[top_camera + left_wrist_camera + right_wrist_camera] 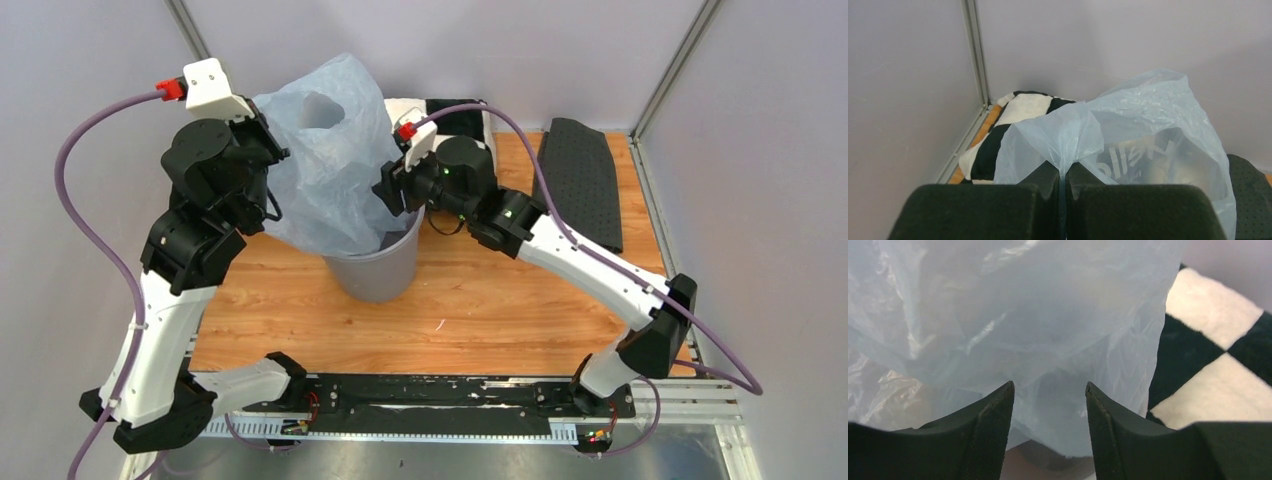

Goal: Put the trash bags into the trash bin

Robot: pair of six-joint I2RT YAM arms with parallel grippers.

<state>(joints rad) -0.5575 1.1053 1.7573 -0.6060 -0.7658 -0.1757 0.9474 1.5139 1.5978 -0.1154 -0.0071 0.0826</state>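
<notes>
Table: the wooden table (500,310) lies under both my claws.
Bag: the pale blue bag (320,170) hangs from my left claw and billows up between my two claws. Its lower end sits inside the bin's mouth.
Bin: the grey bin (385,270) stands upright, below and between my claws.
Mat: the dark mat (585,180) lies flat, well off to the right of my right claw.
Pillow: the checkered pillow (460,115) is beyond my right claw, behind the bag.
Left claw: my left claw (1062,172) is clamped tight on a gathered pinch of the bag's edge.
Right claw: my right claw (1049,390) has its jaws apart and grips nothing. The bag's film is just ahead of its tips.
</notes>
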